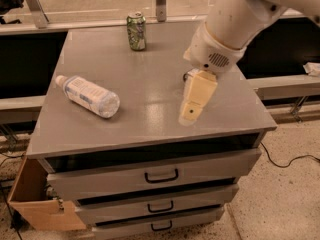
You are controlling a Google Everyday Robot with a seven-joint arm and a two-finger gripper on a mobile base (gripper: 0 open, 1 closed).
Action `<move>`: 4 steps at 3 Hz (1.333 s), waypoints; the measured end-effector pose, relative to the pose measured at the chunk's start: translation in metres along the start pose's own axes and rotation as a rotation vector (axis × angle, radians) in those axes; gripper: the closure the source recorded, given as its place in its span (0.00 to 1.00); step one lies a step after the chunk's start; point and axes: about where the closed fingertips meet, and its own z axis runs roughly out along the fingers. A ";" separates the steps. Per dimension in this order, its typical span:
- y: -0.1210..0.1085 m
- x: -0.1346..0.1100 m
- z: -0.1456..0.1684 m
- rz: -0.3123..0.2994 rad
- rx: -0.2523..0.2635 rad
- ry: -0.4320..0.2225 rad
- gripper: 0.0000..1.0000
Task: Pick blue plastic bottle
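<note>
The blue plastic bottle [89, 96] lies on its side on the left part of the grey cabinet top [150, 114], its white cap pointing to the back left. It is clear with a white label. My gripper [189, 115] hangs over the middle right of the top, well to the right of the bottle and apart from it, holding nothing that I can see. The white arm [235, 19] comes in from the upper right.
A green soda can [136, 31] stands upright at the back of the top. The crushed silver can is almost wholly hidden behind my gripper. Three drawers [160, 175] face front. A cardboard box [35, 204] sits at the lower left. A cable [290, 161] lies on the floor at the right.
</note>
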 end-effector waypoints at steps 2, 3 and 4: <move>-0.002 -0.160 0.085 -0.022 -0.092 -0.105 0.00; 0.004 -0.217 0.112 -0.008 -0.101 -0.112 0.00; 0.004 -0.253 0.144 0.013 -0.089 -0.099 0.00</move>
